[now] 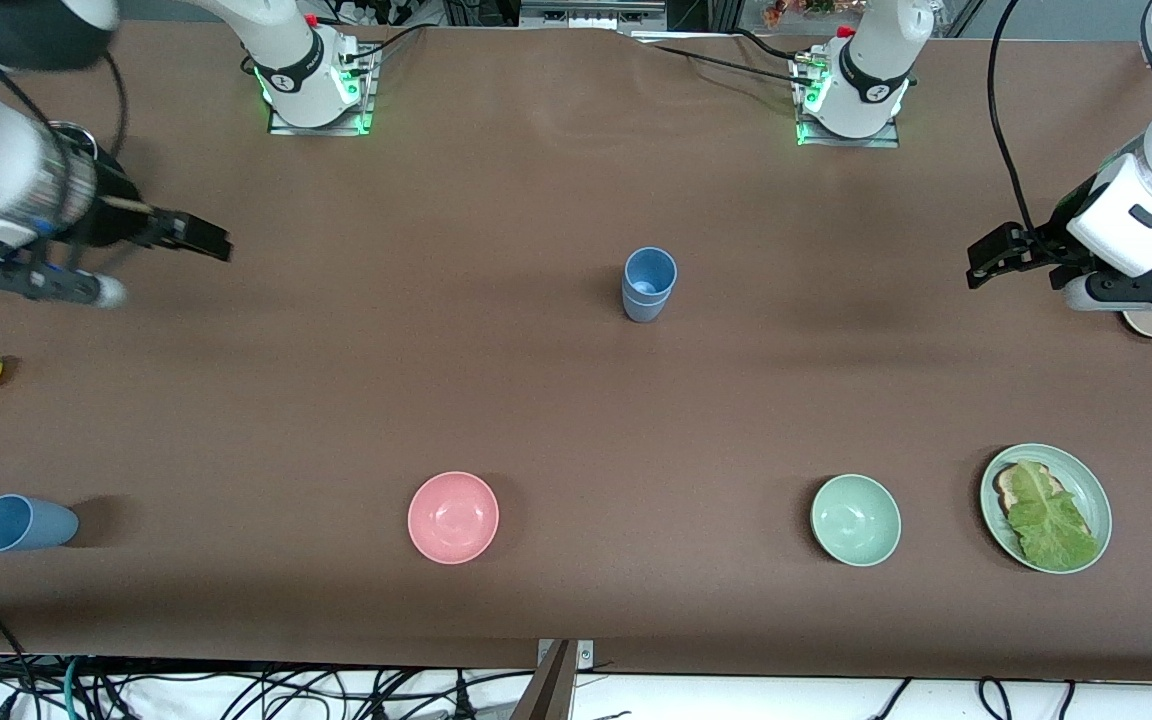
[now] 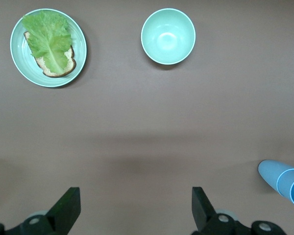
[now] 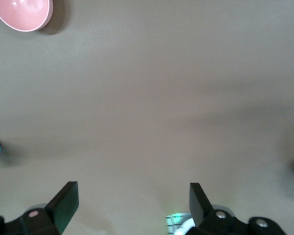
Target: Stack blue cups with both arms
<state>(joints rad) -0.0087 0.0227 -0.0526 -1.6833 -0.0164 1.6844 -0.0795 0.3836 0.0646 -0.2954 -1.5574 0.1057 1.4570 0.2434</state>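
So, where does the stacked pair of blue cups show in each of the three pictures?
Front view: the stacked blue cups stand upright near the table's middle, farther from the camera than the bowls.
Left wrist view: the stacked blue cups show at the picture's edge, partly cut off.
Right wrist view: not clearly in it; only slivers of blue at the edges, too little to tell.
Shared landmark: the green bowl appears in the front and left wrist views.

Stacked blue cups (image 2: pixel 284 182) cut by left wrist view's edge. Pink bowl (image 3: pixel 22 13) cropped in right wrist view. Both arms' upper links leave the front view.
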